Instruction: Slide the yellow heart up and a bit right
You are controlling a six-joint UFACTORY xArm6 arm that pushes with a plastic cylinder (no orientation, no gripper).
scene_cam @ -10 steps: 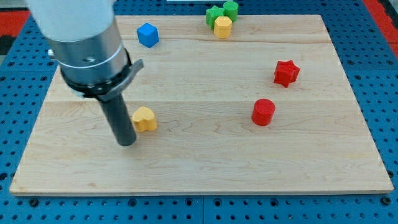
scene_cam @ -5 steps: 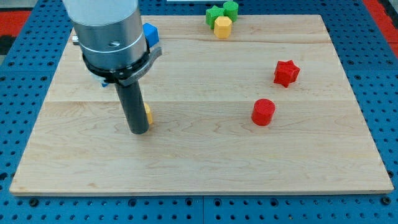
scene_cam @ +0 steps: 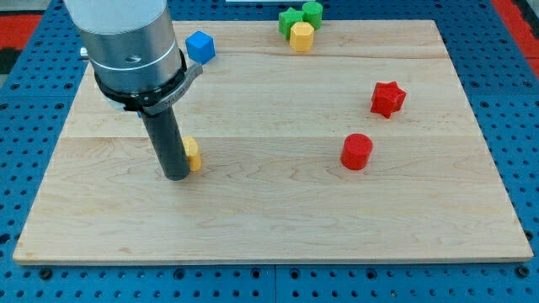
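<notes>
The yellow heart (scene_cam: pixel 194 154) lies left of the board's middle, mostly hidden behind my rod; only its right edge shows. My tip (scene_cam: pixel 176 176) rests on the wooden board (scene_cam: pixel 278 219) just below and left of the heart, touching or nearly touching it. The arm's grey body fills the view's top left.
A blue cube (scene_cam: pixel 200 45) sits near the top left, beside the arm's body. Two green blocks (scene_cam: pixel 291 17) (scene_cam: pixel 312 11) and a yellow hexagonal block (scene_cam: pixel 301 35) cluster at the top middle. A red star (scene_cam: pixel 387 98) and a red cylinder (scene_cam: pixel 356 151) lie at the right.
My tip moved right in front of the heart, then back a little left. The heart has shifted slightly and is now mostly covered by the rod.
</notes>
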